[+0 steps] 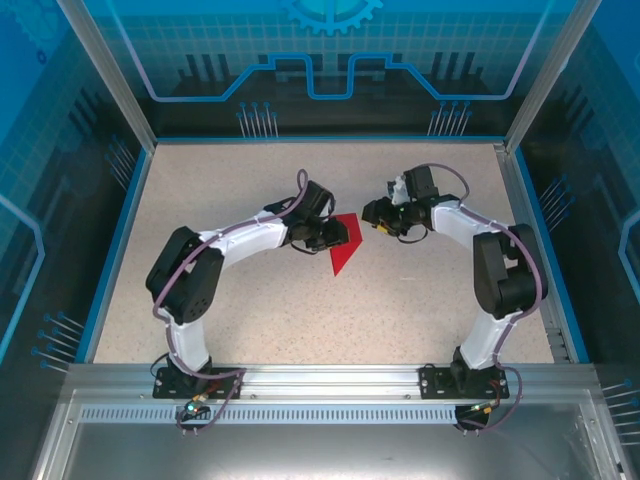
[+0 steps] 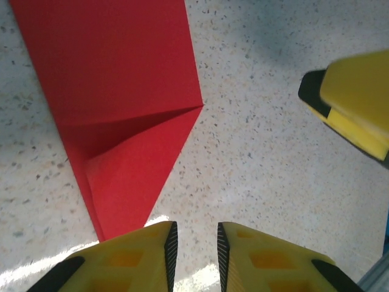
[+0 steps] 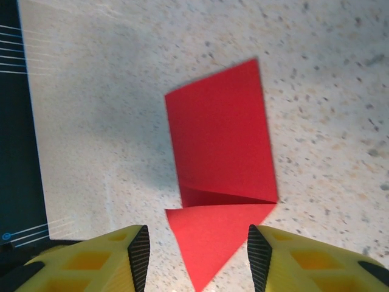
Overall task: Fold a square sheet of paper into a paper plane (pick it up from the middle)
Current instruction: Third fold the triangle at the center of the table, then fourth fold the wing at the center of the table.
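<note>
The red paper (image 1: pixel 343 256) lies flat at the table's middle, folded into a band that ends in a pointed triangular flap; no yellow face shows. In the left wrist view the paper (image 2: pixel 121 91) lies ahead and to the left. My left gripper (image 2: pixel 196 252) is open by a narrow gap over bare table, and its left finger overlaps the flap's tip. It sits at the paper's left edge (image 1: pixel 336 235). My right gripper (image 3: pixel 197 258) stands half open, with the pointed end of the paper (image 3: pixel 219 152) lying between its fingers, untouched. From above it hovers to the paper's right (image 1: pixel 374 216).
The speckled table (image 1: pixel 250 310) is bounded by blue walls and a metal rail at the near edge. One yellow fingertip (image 2: pixel 355 97) of the right gripper shows at the right of the left wrist view, close to the left gripper.
</note>
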Available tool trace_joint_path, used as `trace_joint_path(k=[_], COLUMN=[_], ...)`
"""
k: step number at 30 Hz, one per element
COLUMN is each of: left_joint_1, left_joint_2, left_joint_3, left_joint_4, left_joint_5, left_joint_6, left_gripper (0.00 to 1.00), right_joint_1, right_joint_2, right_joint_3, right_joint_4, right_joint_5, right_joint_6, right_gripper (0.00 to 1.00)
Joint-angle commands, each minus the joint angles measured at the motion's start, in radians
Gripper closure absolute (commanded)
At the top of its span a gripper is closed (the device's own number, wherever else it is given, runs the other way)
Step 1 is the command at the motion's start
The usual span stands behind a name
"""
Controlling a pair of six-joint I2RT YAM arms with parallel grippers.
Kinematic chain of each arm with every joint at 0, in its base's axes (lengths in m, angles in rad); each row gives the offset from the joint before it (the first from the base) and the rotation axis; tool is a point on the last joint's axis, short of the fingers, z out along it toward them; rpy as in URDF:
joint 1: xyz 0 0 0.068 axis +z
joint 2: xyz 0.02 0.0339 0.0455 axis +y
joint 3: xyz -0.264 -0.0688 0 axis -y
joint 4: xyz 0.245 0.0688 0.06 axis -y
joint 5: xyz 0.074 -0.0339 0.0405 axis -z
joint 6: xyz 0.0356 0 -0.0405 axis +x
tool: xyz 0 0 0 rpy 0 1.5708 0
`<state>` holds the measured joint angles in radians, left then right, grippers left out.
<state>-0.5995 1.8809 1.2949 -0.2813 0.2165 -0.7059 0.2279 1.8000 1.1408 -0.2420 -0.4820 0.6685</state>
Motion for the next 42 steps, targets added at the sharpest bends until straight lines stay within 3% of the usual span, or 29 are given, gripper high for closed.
trace_joint_path(k=[1, 15, 42], left_joint_1=[0.003, 0.040, 0.064], left_joint_2=[0.067, 0.200, 0.214], left_joint_3=[0.060, 0.092, 0.032], left_joint_4=[0.008, -0.043, -0.010], left_joint_5=[0.007, -0.047, -0.041], left_joint_6=[0.011, -0.032, -0.097], left_gripper=[0.75, 0.90, 0.95], right_joint_1=[-0.016, -0.014, 0.076], right_joint_2=[0.042, 0.117, 0.228], right_joint_3=[-0.013, 0.005, 0.099], right_joint_4=[-0.022, -0.019, -0.068], right_joint_5=[-0.037, -0.094, -0.089], right_joint_6=[-0.029, -0.026, 0.025], right_gripper=[0.51, 0.51, 0.57])
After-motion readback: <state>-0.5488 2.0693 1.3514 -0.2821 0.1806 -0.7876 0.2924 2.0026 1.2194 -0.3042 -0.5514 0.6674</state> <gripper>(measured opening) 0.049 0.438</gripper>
